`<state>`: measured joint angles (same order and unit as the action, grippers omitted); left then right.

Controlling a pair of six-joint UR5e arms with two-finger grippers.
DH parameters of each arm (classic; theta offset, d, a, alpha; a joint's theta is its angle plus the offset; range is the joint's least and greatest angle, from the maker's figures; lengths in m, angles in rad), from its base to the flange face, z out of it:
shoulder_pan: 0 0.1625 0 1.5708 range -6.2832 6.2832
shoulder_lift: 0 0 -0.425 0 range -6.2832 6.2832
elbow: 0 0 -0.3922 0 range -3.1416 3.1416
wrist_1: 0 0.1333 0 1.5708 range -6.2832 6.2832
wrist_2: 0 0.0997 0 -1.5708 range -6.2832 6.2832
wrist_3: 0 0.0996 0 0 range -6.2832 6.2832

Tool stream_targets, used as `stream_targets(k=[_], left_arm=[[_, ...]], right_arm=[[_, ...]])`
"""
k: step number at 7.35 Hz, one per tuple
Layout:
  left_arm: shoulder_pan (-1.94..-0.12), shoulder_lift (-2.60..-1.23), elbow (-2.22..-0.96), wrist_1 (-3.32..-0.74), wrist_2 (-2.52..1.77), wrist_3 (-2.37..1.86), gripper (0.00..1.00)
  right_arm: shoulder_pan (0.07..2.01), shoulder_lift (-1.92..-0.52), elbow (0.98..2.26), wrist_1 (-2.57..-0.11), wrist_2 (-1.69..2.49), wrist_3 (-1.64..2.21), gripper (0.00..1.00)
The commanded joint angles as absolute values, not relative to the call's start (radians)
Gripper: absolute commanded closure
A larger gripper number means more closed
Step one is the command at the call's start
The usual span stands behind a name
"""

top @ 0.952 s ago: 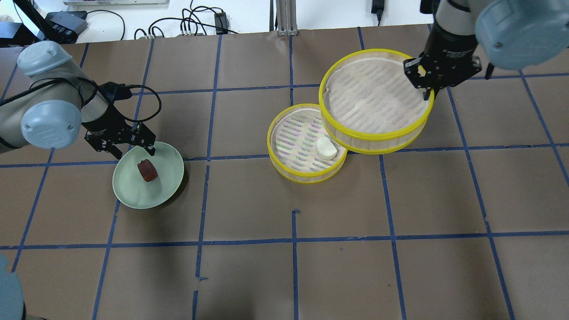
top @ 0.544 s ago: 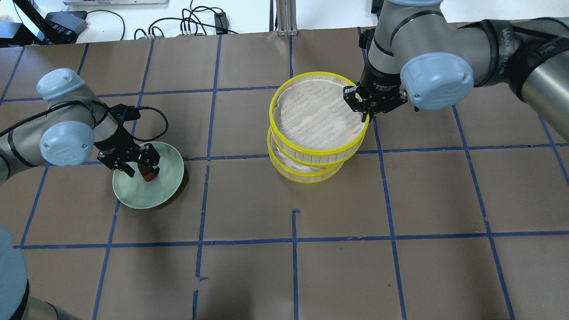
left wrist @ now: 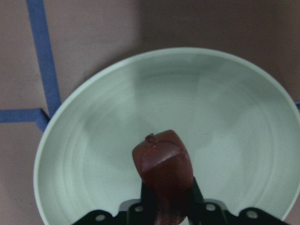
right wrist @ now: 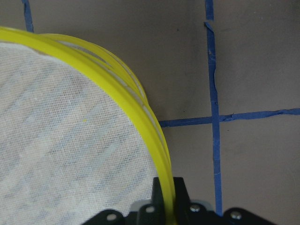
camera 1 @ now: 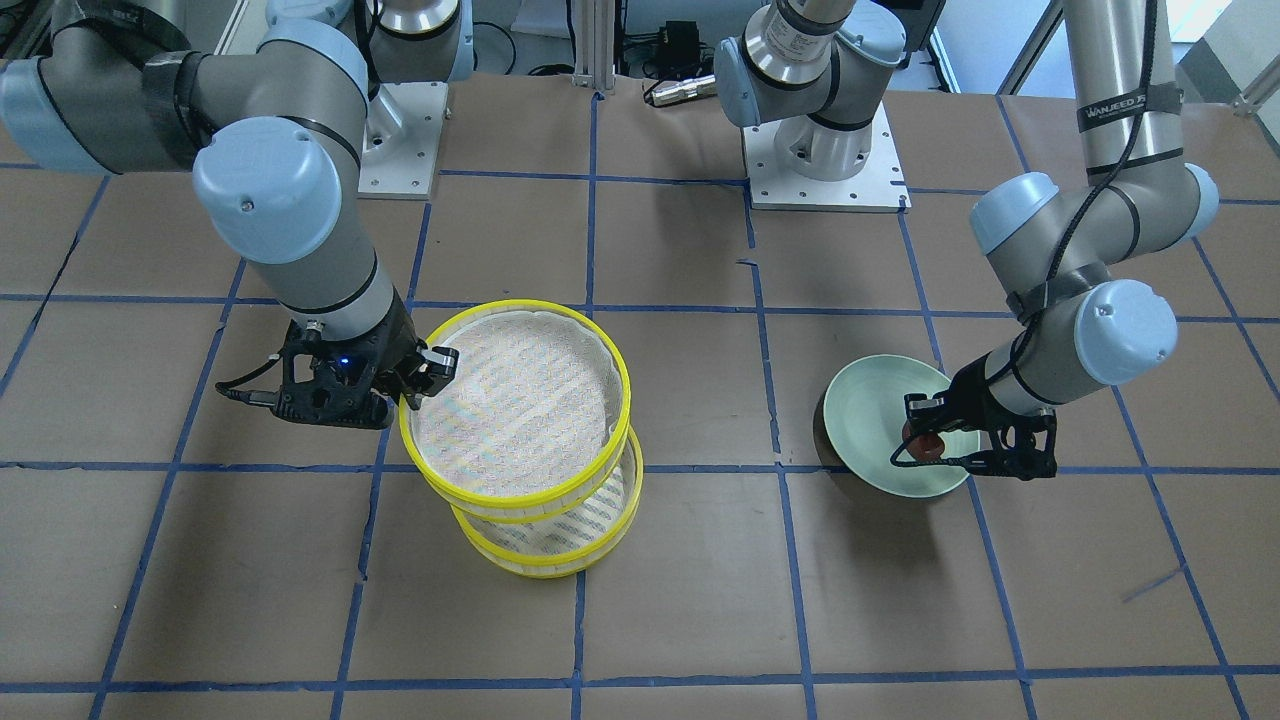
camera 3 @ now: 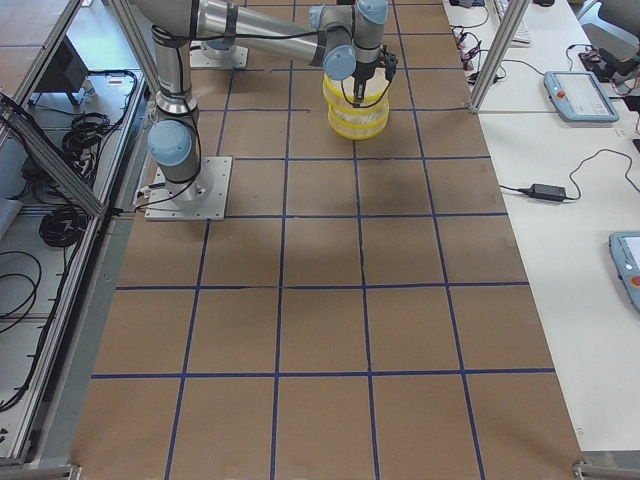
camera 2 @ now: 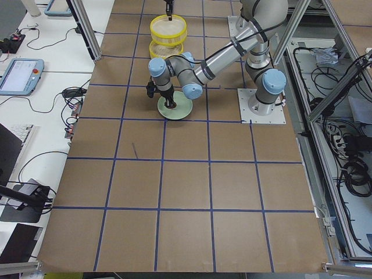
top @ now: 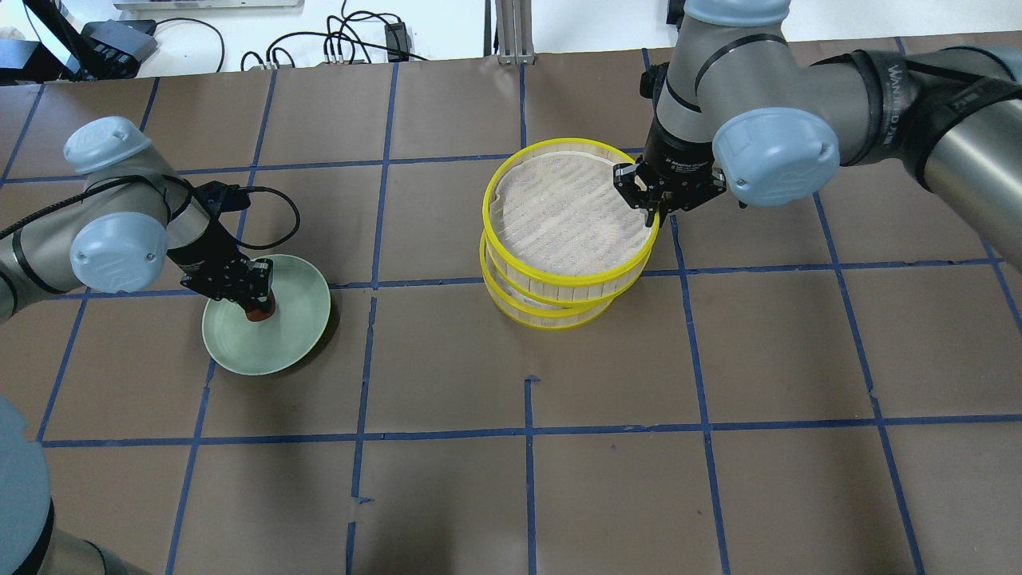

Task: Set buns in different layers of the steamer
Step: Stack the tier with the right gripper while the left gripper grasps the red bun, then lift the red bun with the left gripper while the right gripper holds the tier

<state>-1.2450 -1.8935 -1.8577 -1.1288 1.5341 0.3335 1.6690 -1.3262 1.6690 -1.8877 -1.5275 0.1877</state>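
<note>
- My right gripper is clenched on the bright yellow rim of the upper round steamer tray. One finger is inside against the white cloth liner and the other is outside the pale slatted wall.
- That tray sits over the matching yellow-rimmed lower steamer tray, covering most of it. It is skewed off-centre, toward my base and my right side.
- I cannot tell whether the upper tray is fully seated on the lower one.
- The grip point is on the upper tray's right edge, just beyond the lower tray's right side.
- My left gripper is grasping the dark reddish-brown oval bun, with a finger pressed on each side.
- The bun is over the round pale green plate, on the plate's half that is farther from the lower tray. I cannot tell whether the bun is clear of the plate's surface.
- The plate is well apart from the lower tray, off to its left on the brown paper table with blue tape grid.
</note>
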Motion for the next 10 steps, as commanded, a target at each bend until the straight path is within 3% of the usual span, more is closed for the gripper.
stream_targets(k=[1,5,10], left_arm=[[-1.323,-1.818,-1.777,-1.216,1.520,0.211,1.00],[-1.532,-1.792,-1.692,-1.226,1.405,-0.133,1.00],[-1.542,-1.778,-1.687,-1.224,1.393,-0.153,1.00]], right_arm=[[1.669,-1.313,1.669,-1.908,-1.583,0.195,0.84],[1.732,-1.258,1.674,-2.022,-1.588,0.325,0.84],[1.747,-1.233,1.696,-2.023,-1.588,0.367,0.84]])
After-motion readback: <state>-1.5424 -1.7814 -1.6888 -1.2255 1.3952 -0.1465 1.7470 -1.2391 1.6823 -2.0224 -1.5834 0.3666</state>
